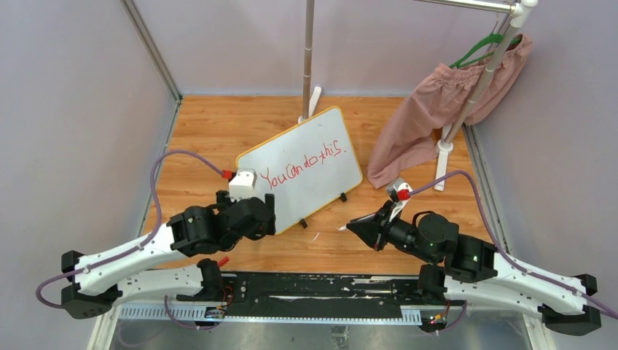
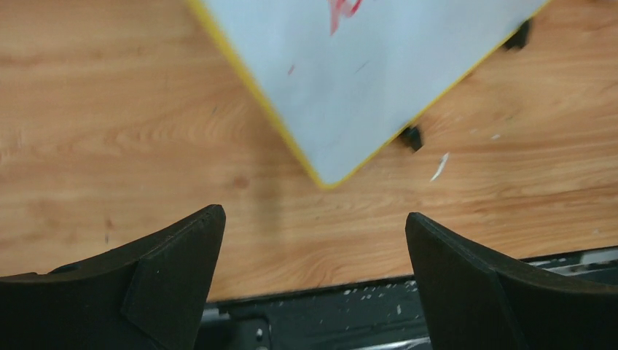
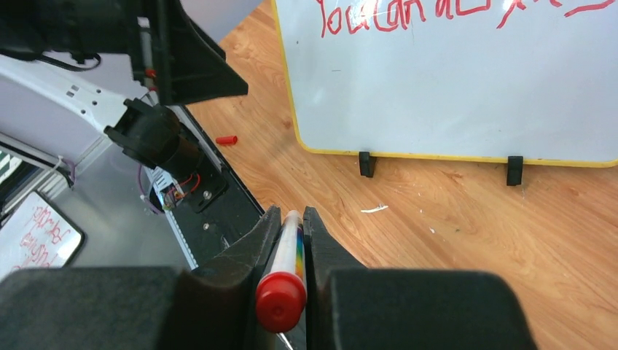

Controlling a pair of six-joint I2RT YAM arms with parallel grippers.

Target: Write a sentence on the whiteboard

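1. I see the whiteboard (image 1: 300,166) lying mid-table, slanted.
2. The sentence (image 1: 302,163) looks finished, full stop included.
3. My left gripper (image 2: 313,281) gapes empty near the board's near-left corner.
4. My right gripper (image 3: 293,232) clamps the marker (image 3: 286,273), off the board; only recapping and stowing seem left.

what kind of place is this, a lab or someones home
Most likely a robot test cell in a lab, not a home: plain grey walls box in a small wooden table, two arms are bolted to its near edge, and a clothes rack stands as a prop.
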